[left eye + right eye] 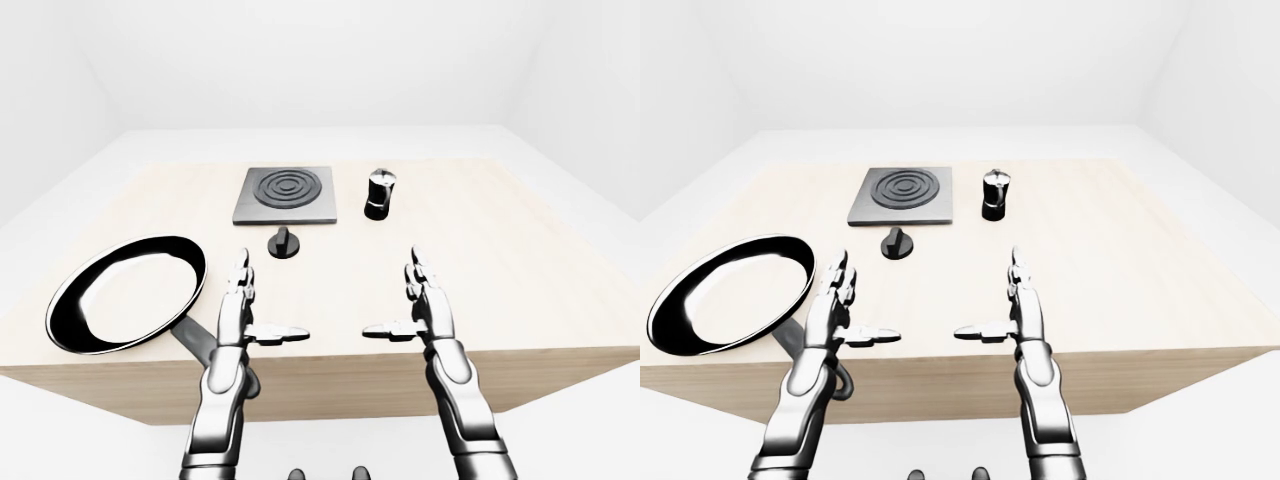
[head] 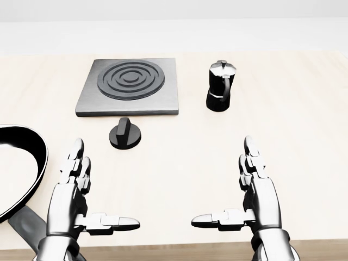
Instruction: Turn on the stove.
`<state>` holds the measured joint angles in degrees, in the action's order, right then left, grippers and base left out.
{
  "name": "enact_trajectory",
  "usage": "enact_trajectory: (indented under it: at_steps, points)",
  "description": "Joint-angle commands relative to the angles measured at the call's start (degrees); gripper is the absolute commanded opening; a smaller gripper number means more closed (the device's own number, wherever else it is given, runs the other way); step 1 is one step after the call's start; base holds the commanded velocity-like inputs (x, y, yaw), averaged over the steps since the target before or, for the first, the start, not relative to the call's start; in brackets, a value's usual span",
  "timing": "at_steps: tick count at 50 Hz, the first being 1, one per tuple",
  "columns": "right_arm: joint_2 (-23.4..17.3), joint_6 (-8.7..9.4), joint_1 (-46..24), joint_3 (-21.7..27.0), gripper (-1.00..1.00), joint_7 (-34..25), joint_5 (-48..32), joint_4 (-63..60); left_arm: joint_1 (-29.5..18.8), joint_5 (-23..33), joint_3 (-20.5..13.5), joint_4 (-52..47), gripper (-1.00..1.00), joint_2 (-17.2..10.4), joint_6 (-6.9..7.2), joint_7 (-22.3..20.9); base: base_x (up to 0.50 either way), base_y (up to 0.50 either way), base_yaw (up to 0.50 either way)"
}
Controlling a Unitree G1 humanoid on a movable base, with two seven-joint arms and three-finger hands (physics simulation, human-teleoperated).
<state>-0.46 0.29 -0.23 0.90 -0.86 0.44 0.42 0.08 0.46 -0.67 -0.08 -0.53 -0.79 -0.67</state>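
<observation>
A dark grey square stove plate with ringed burner lies on the wooden table toward the top of the head view. Its round black knob sits just below the plate's lower edge. My left hand hovers open below and left of the knob, fingers straight and thumb pointing right. Level with it on the other side, my right hand is open too, thumb pointing left, well clear of the knob. Neither hand touches anything.
A black moka pot stands right of the stove plate. A black frying pan with white inside lies at the table's left, its handle reaching toward my left forearm. The table's near edge runs under my wrists.
</observation>
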Motion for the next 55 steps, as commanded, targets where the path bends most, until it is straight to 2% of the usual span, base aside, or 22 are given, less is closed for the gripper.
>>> enact_trajectory:
  at_steps: [1,17,21,23,26,46,53,55]
  points:
    - [-0.77,0.97,-0.40,1.43,1.00,-1.36,0.70,0.57,0.34,1.23,-1.03,-0.76,1.00,-0.77,-1.13,-1.09,0.00,0.00,0.00]
    - [-0.83,0.86,-0.52,1.50,1.00,-1.56,0.66,0.83,0.26,1.25,-1.13,-0.41,1.00,-0.69,-1.37,-1.50,0.00,0.00,0.00]
    - [-0.82,0.91,-0.43,1.45,1.00,-1.61,0.59,0.69,0.09,1.48,-0.83,0.80,1.00,-0.70,-2.16,-1.98,0.00,0.00,0.00]
    - [-0.83,0.72,-0.41,1.45,1.00,-1.63,0.55,0.78,0.22,1.55,-0.76,0.19,1.00,-0.67,-1.65,-1.99,0.00,0.00,0.00]
    - [-0.84,0.73,-0.40,1.49,1.00,-1.68,0.60,0.81,0.18,1.60,-0.79,0.59,1.00,-0.68,-1.93,-2.04,0.05,0.00,0.00]
    - [-0.83,0.82,-0.51,1.51,1.00,-1.65,0.59,1.14,0.13,1.80,-0.64,0.91,1.00,-0.61,-1.93,-2.40,0.32,0.00,0.00]
    - [-0.84,0.20,-0.64,1.58,1.00,-1.69,0.64,1.95,0.03,1.83,-0.66,1.34,1.00,-0.64,-2.24,-2.40,0.36,0.00,0.00]
    - [-0.81,0.64,-0.59,1.55,1.00,-1.64,0.68,1.48,0.06,1.87,-0.63,1.29,1.00,-0.63,-2.20,-2.40,0.36,0.00,0.00]
